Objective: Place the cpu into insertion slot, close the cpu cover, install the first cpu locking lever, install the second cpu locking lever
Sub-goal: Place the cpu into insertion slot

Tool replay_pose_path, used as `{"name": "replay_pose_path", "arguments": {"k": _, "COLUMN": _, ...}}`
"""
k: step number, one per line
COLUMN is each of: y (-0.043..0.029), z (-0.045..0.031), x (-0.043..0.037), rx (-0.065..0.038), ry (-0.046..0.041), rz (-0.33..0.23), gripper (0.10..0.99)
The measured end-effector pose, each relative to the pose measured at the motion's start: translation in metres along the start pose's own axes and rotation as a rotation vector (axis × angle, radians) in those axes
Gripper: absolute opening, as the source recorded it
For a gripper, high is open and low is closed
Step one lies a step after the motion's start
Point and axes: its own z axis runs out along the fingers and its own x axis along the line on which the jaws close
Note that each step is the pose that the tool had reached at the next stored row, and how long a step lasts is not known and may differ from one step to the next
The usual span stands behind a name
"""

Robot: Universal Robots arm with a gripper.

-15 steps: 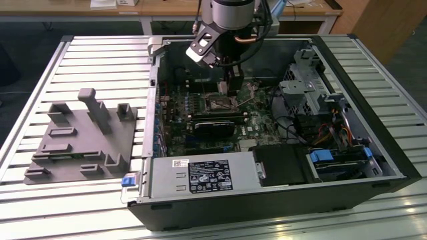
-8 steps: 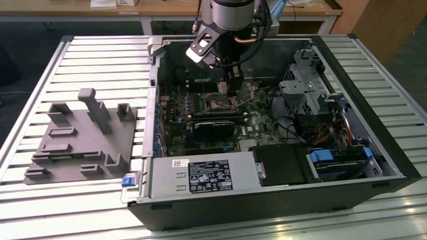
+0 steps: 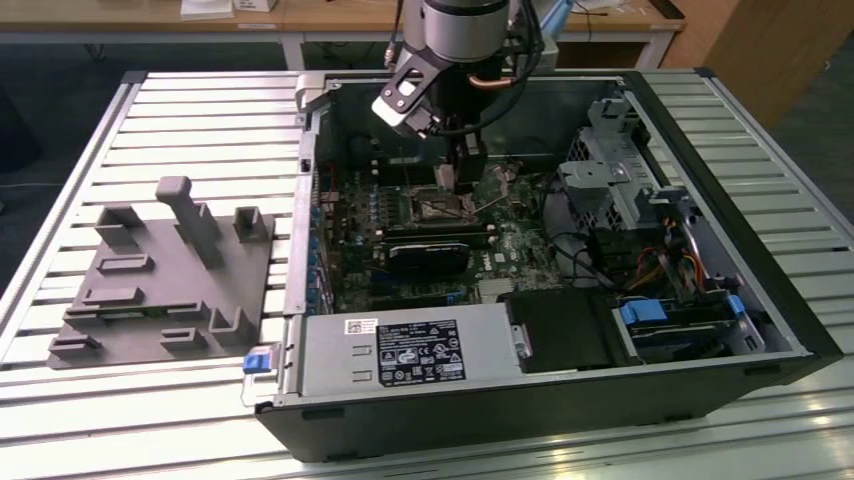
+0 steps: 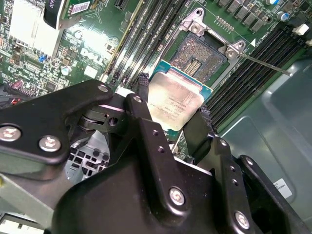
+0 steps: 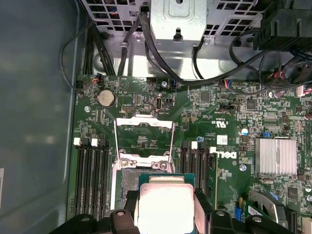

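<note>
We look into an open black computer case (image 3: 787, 330) lying on a slatted metal table (image 3: 200, 110), its green motherboard (image 5: 224, 112) exposed. The robot arm (image 3: 461, 25) reaches down into the case.

In the second wrist view the gripper (image 4: 174, 97) has its black jaws parted only as wide as the chip, and they clamp the cpu (image 4: 176, 95) by two opposite edges. The cpu hangs close over one side of the open socket (image 4: 197, 53). It is not seated, and the socket's bare contact field shows beside it.

In the first wrist view the cpu cover (image 5: 144, 123) stands swung up behind the socket. A thin metal lever (image 4: 265, 63) juts from a socket corner.

A black-and-white label (image 3: 420, 352) sits on the power supply (image 3: 334, 372). White lettering marks the board, and faint engraving marks the cpu's silvery top.
</note>
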Motion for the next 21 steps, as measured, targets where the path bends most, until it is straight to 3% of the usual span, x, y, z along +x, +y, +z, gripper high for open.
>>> {"name": "replay_pose_path", "arguments": {"k": 13, "y": -0.0003, "z": 0.0029, "x": 0.0002, "rx": 0.000, "ry": -0.0005, "rz": 0.000, "gripper": 0.533}}
{"name": "replay_pose_path", "arguments": {"k": 21, "y": -0.0006, "z": 0.0088, "x": 0.0076, "rx": 0.000, "ry": -0.0106, "rz": -0.001, "gripper": 0.533}}
